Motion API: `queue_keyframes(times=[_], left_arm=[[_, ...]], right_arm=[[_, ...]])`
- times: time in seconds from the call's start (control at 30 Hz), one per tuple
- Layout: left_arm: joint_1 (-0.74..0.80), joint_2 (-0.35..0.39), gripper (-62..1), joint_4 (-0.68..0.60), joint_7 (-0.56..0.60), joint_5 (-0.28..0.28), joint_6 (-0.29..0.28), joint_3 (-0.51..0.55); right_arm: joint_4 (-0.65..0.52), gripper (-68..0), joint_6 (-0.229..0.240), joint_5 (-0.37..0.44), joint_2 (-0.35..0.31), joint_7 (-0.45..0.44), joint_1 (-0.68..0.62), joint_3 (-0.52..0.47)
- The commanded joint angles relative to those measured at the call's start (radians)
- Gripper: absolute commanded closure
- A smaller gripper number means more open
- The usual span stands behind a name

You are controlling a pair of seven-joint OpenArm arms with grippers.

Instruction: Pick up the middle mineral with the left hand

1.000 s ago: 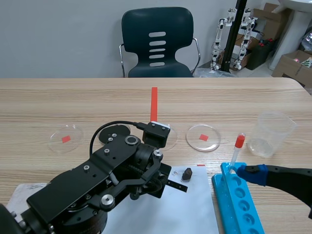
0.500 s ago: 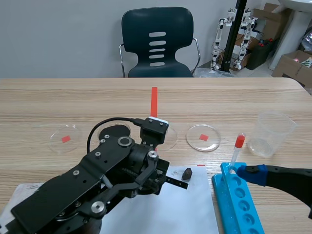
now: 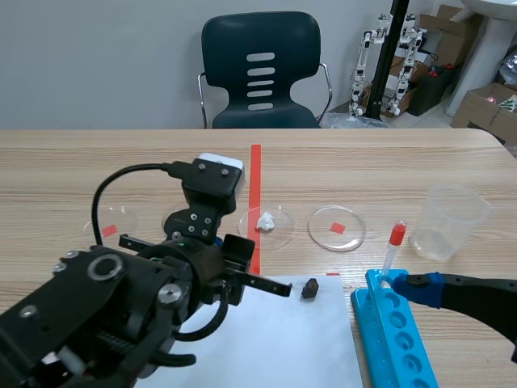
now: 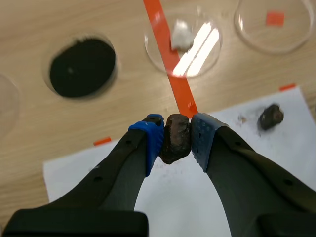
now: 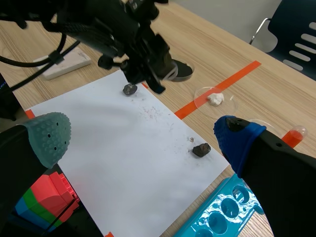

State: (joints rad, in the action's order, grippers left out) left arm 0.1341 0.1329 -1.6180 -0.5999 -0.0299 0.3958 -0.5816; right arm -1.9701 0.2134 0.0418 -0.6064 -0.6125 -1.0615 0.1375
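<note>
Middle mineral (image 4: pixel 174 143): a brown-black lump pinched between the two blue pads of the left end effector (image 4: pixel 177 126), over the edge of the white paper sheet (image 4: pixel 173 197) beside the red tape line (image 4: pixel 185 96).
Left end effector: closed on the mineral, one pad on each side, the fingers kept apart only by the stone.
Left arm pose: comes in low from the left in the scene view, its bulk in the foreground, the wrist raised and tipped forward and down over the sheet's far edge.
Right end effector (image 5: pixel 139 131): fingers spread wide with nothing between them, high beside the blue tube rack (image 3: pixel 396 343).
Other minerals: a small dark one (image 3: pixel 310 288) lies on the sheet, apart from the held one; a white one (image 3: pixel 265 220) sits in a clear dish (image 3: pixel 279 236) on the tabletop by the tape line.
Change, left arm: over the last second the wrist has lifted and swung back toward the left; its camera block now stands higher and left of the tape line.
Change, dish: the white mineral, hidden behind the wrist a second ago, now shows.
Unchanged: the dark mineral, the rack and the right arm.
</note>
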Motion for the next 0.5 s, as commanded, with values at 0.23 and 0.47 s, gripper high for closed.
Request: queue_keyframes(times=[0.23, 0.47], left_arm=[[0.187, 0.117, -10.0, -0.170, 0.419, -0.021, -0.166, 0.152], [0.310, 0.203, -10.0, -0.264, 0.584, -0.094, -0.372, 0.311]], right_arm=[[-0.023, -60.6, -0.004, 0.011, 0.003, -0.015, 0.000, -0.009], [-0.023, -60.6, -0.004, 0.011, 0.003, -0.015, 0.000, -0.009]])
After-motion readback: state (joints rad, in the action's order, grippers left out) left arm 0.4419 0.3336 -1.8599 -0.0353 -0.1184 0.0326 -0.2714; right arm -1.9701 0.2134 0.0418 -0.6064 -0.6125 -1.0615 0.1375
